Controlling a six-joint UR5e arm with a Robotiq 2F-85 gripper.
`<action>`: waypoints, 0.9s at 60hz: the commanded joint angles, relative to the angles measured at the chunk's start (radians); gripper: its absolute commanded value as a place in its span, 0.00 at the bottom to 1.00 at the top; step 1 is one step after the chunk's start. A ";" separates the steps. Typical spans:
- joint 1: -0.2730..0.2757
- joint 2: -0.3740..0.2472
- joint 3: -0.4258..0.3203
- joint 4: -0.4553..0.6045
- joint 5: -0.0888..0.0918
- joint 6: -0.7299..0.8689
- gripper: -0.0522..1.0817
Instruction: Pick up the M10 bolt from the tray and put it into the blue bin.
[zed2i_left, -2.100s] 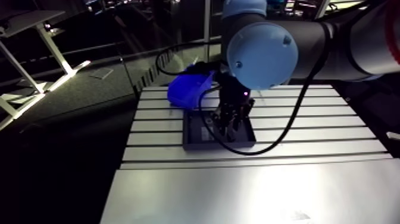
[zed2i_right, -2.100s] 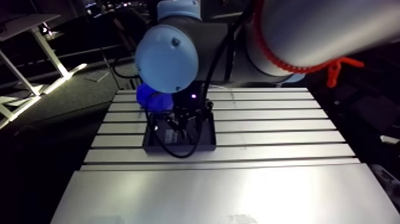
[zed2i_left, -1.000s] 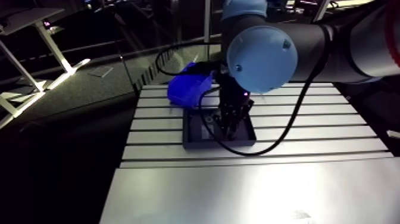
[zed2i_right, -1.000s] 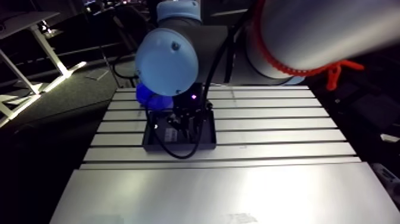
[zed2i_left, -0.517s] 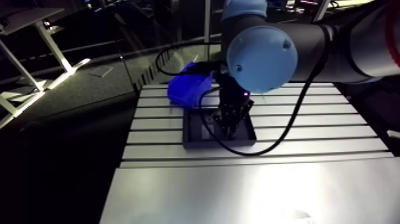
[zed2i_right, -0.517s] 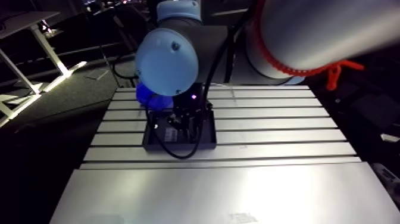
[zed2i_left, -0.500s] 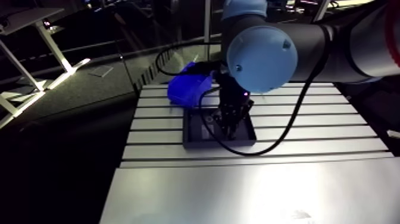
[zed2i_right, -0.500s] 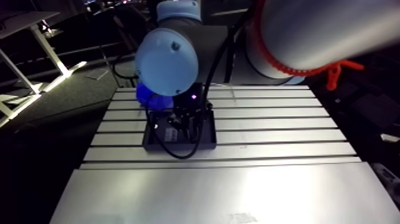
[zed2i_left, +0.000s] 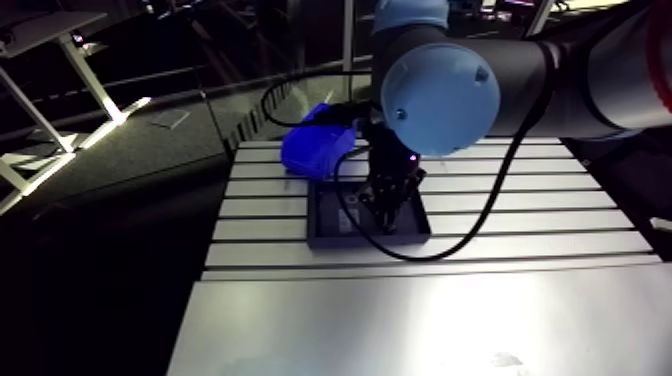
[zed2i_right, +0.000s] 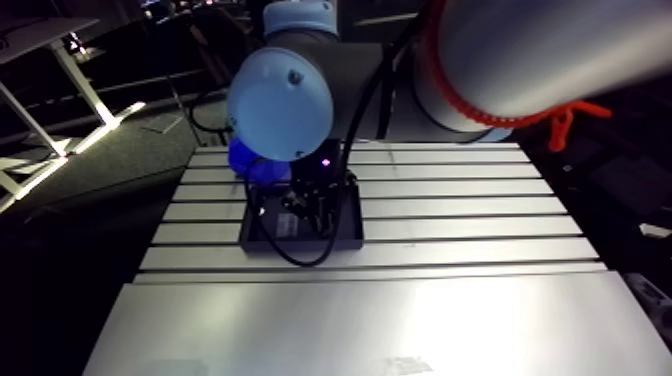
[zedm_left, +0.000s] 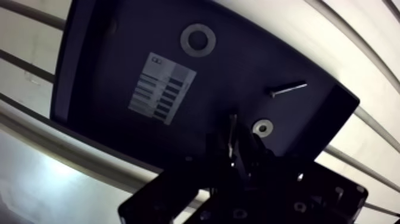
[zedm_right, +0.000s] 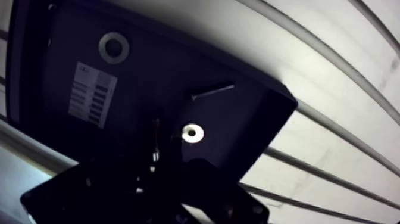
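light: room's pretty dim, counter (zed2i_left: 430, 320) is the brightest thing | glare: white sheen on its near plate in the arm view | shadow: tray (zedm_left: 107, 50) nearly black, claw (zedm_left: 239, 136) just a dark silhouette | edges: counter slots bow in the wrist view

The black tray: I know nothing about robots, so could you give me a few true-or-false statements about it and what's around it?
1. The tray sits on the slotted table. True.
2. The tray is empty. False: a large washer, a small washer and a slender screw lie in it.
3. A pale printed label is on the tray's floor. True.
4. The blue bin stands inside the tray. False: it stands on the table beside the tray's far corner.
5. The gripper is over the blue bin. False: it is over the tray, near the small washer.
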 joint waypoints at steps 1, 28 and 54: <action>-0.001 0.005 0.000 0.000 0.000 0.000 0.68; -0.001 0.001 0.000 0.000 0.001 -0.003 0.74; -0.001 -0.033 -0.010 0.003 0.006 -0.009 0.86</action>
